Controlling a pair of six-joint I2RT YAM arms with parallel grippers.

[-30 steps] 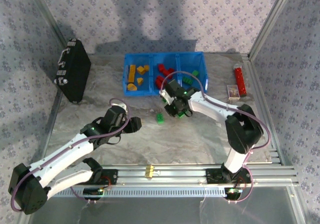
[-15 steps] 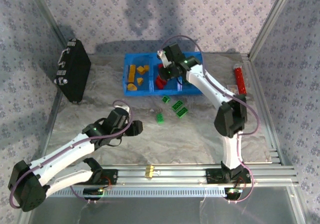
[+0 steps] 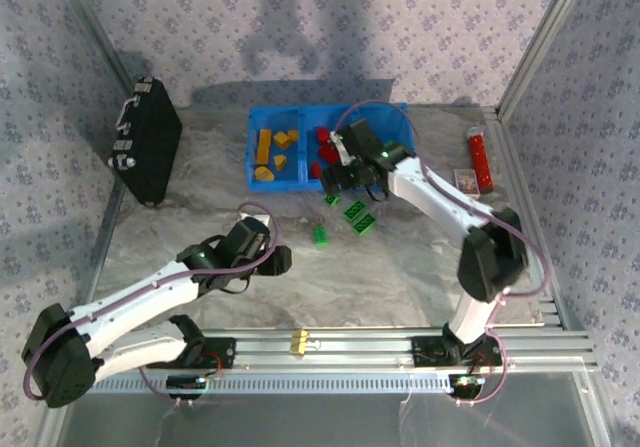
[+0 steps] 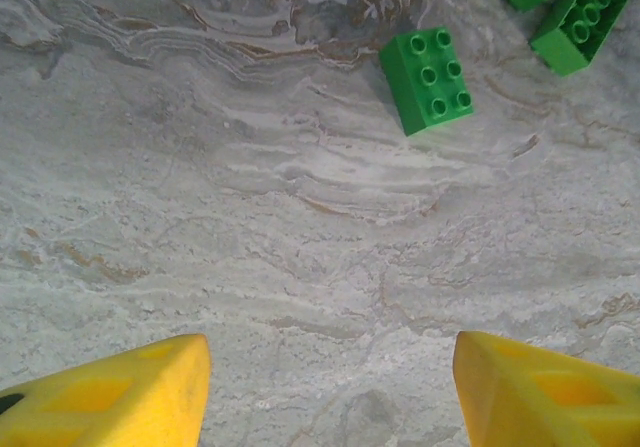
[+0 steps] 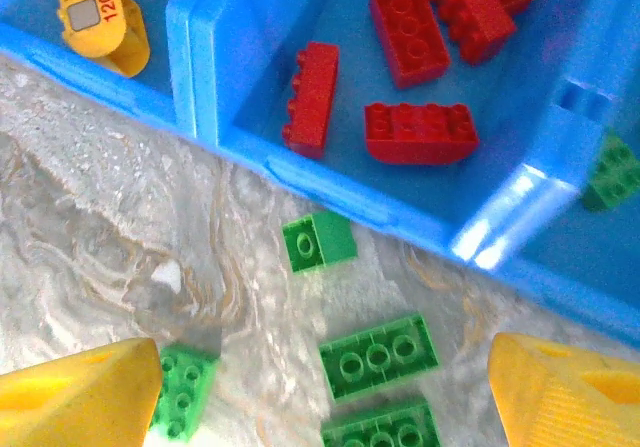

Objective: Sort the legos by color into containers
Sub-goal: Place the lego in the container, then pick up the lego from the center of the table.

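The blue tray (image 3: 403, 147) holds yellow legos (image 3: 265, 147) in its left container, red legos (image 5: 420, 132) in the middle one and a green lego (image 5: 612, 172) in the right one. Several green legos (image 3: 353, 209) lie on the table in front of it. My right gripper (image 3: 338, 179) hangs open over the tray's front edge. Between its yellow fingers (image 5: 80, 392) I see green legos (image 5: 378, 354) below, none held. My left gripper (image 3: 272, 257) stands open and empty above bare table, short of a green lego (image 4: 427, 79).
A black case (image 3: 148, 152) leans at the left wall. A red tube (image 3: 480, 160) and a small white box (image 3: 465, 181) lie at the right. An aluminium rail (image 3: 330, 345) runs along the near edge.
My right gripper went from the table up over the middle container, opened, and came back to the tray's front edge. The left arm crept slightly right.
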